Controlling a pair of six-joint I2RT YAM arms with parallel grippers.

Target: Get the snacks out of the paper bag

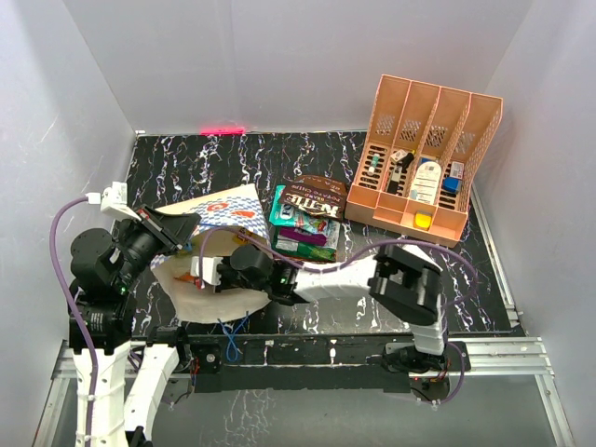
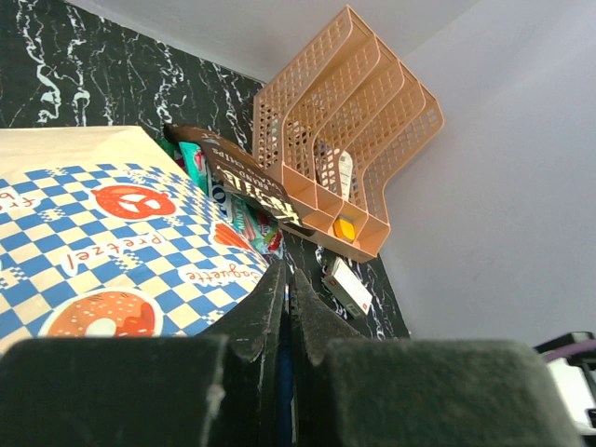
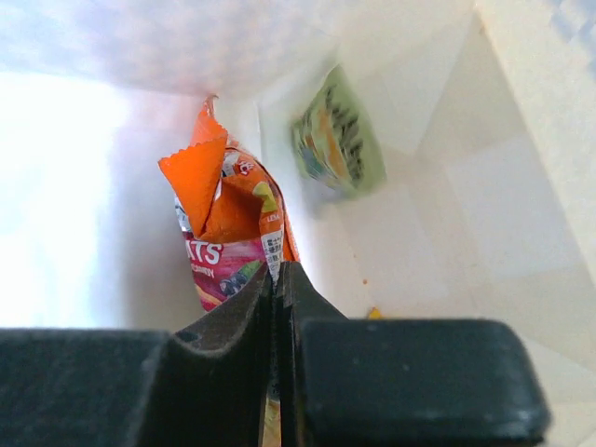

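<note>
The paper bag (image 1: 228,207) lies on its side at the left, checked side up, its cream mouth toward the arms. My left gripper (image 2: 287,272) is shut on the bag's upper edge, with the blue cord handle between its fingers. My right gripper (image 3: 279,272) is inside the bag, shut on the edge of an orange snack packet (image 3: 228,228). A green packet (image 3: 337,144) lies deeper in the bag. Outside on the table lie a brown chip bag (image 1: 317,193), a teal packet (image 1: 292,216) and a purple-green one (image 1: 309,244).
A salmon-orange file rack (image 1: 424,154) with small bottles and a yellow block stands at the back right. A small white-and-red box (image 2: 349,286) lies on the black marbled table (image 1: 186,163) near it. Grey walls enclose three sides.
</note>
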